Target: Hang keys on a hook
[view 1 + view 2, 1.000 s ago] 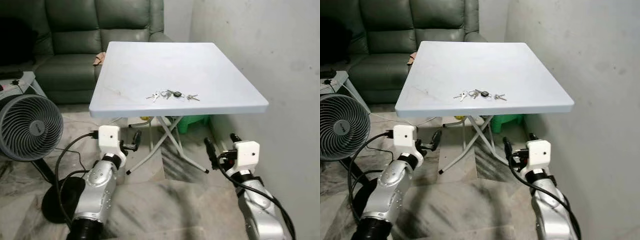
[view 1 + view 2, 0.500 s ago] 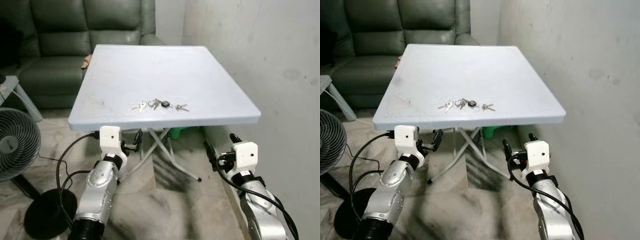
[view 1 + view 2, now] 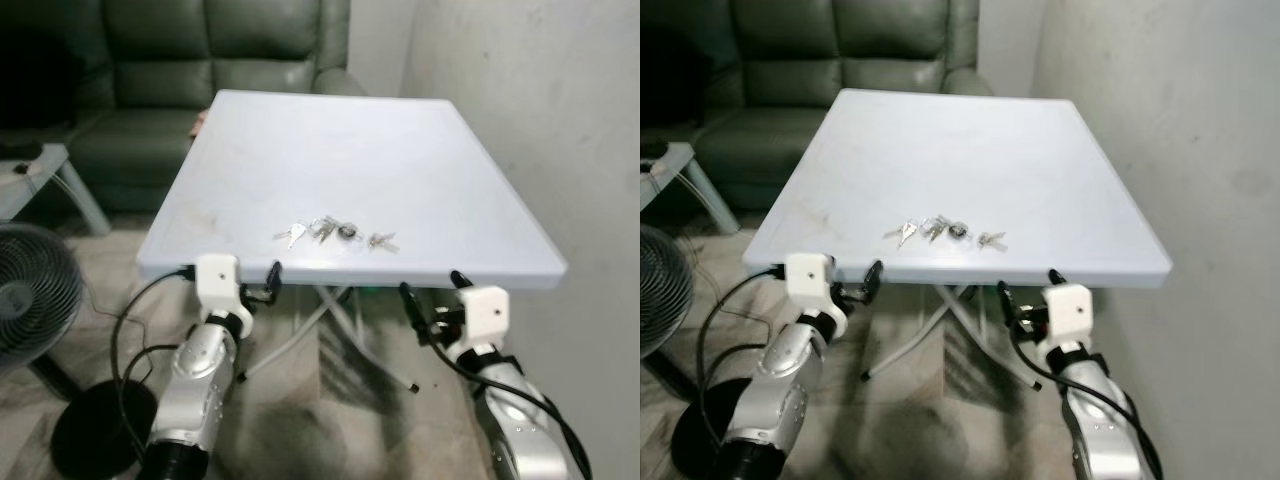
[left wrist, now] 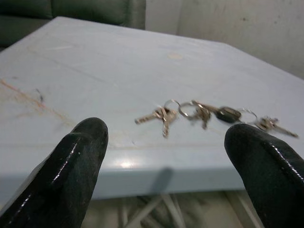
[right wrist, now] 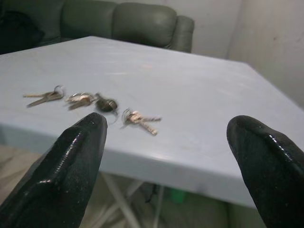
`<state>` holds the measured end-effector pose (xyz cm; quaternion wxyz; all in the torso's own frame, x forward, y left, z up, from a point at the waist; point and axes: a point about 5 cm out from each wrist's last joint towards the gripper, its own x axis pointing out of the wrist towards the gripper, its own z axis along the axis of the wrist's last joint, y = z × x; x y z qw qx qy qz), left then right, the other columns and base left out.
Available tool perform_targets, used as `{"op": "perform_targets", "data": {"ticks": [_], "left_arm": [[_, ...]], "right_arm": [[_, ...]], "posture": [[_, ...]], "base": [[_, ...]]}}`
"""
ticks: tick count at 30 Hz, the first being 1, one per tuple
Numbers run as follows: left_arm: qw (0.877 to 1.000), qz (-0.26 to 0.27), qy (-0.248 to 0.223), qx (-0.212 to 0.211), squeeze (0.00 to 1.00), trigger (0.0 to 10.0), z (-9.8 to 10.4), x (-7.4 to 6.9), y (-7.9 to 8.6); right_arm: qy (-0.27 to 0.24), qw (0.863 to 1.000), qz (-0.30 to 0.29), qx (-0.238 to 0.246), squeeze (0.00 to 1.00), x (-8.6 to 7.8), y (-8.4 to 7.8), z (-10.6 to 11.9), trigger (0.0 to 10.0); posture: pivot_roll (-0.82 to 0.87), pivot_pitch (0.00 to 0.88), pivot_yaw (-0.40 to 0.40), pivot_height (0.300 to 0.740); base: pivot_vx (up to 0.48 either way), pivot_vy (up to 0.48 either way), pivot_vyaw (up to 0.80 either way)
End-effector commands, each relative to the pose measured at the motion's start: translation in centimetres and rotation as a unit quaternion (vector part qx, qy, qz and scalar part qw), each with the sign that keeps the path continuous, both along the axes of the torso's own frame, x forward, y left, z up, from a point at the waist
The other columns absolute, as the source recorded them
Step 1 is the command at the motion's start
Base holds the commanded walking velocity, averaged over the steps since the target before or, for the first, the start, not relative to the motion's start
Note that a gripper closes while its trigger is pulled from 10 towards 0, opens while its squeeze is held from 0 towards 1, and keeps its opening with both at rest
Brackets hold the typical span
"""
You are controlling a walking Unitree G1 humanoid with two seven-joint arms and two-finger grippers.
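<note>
Two silver arms, rounded metallic shells, dark joint bands near the wrists. Each wrist carries a white boxy camera block with a small dark lens spot. Black cables loop from each block back along the arm. Left gripper (image 3: 259, 290) and right gripper (image 3: 432, 300): long black glossy fingers (image 4: 76, 161), tips blunt and rounded.
</note>
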<state>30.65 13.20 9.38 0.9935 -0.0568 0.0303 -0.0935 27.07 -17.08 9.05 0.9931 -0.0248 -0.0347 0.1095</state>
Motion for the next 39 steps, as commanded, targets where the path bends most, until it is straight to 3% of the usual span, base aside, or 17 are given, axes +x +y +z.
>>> {"op": "perform_targets", "data": {"ticks": [1,16,39], "left_arm": [[1.000,0.018,-0.004,0.008,0.00,10.0,0.3,0.1,1.2],[0.999,0.032,-0.007,0.008,0.00,10.0,0.4,0.1,1.2],[0.999,0.019,-0.027,0.010,0.00,10.0,0.1,-1.0,0.3]], "right_arm": [[-0.006,1.000,0.014,0.007,0.00,0.2,0.9,0.4,10.0],[-0.004,1.000,0.018,0.000,0.00,0.2,0.8,0.5,10.0],[0.007,0.999,0.032,-0.037,0.00,0.6,1.3,0.4,10.0]], "posture": [[-0.02,0.000,-0.023,0.732],[-0.02,0.000,-0.032,0.732],[-0.01,0.000,-0.035,0.732]], "base": [[0.322,0.000,0.00],[0.321,0.000,0.00],[0.000,0.000,0.00]]}}
